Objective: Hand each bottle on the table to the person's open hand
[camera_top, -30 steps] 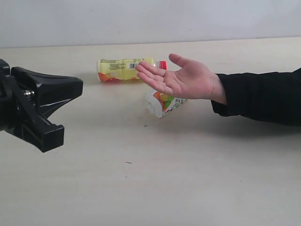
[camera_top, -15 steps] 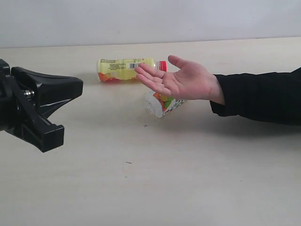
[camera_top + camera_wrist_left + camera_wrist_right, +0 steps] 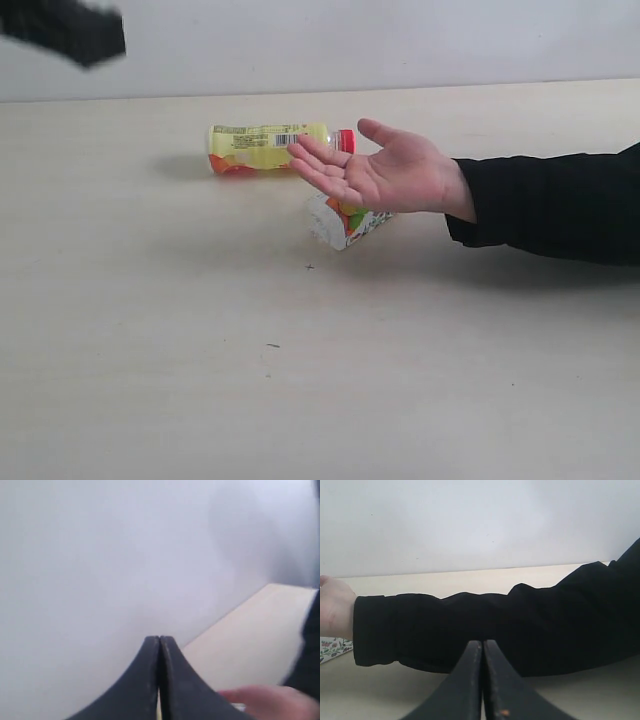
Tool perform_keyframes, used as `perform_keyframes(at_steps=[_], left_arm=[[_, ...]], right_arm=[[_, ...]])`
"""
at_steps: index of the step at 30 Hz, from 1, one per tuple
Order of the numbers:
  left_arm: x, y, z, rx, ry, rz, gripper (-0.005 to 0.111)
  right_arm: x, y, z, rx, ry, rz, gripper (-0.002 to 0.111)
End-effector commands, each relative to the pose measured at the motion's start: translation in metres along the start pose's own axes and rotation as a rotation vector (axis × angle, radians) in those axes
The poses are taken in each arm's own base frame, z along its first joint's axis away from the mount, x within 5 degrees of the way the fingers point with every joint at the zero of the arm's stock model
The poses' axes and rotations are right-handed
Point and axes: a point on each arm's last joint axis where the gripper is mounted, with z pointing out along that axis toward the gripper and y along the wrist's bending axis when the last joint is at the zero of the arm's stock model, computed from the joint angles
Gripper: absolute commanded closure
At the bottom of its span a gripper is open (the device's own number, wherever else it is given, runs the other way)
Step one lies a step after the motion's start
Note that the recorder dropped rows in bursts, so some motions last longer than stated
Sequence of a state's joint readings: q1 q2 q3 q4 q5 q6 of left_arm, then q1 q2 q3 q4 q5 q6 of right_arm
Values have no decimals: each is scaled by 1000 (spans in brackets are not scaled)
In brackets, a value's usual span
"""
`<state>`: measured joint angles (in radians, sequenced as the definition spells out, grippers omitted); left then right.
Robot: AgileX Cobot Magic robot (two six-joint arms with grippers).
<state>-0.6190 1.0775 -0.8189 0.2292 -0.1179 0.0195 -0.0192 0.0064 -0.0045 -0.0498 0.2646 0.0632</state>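
My left pincer (image 3: 159, 641) and right pincer (image 3: 483, 644): both closed, empty. Step: choosing a bottle. Next: open over lying yellow red-capped plastic bottle (image 3: 265, 148), ten o'clock of open hand (image 3: 385, 172)

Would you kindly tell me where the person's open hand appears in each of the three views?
Exterior view: open hand right of centre, partly hiding the fruit-print bottle.
Left wrist view: blurred hand beyond the shut left tool.
Right wrist view: only its wrist end, meeting the black sleeve.
Shared landmark: that sleeve.
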Motion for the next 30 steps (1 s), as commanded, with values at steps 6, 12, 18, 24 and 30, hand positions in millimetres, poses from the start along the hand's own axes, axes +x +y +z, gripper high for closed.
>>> perform_keyframes(at_steps=[6,12,18,24,30], left_arm=[[20,92,110,-191,381,139,107],[76,105,174,4,793,434,107],[105,92,207,485,990,540,107],[107,99,240,462,924,584,101],[132,96,261,484,920,585,70]], right_arm=[[1,0,0,5,-8,1,108],[1,0,0,5,-6,1,108],[1,0,0,5,-8,1,108],[1,0,0,5,-8,1,108],[1,0,0,5,-8,1,108]])
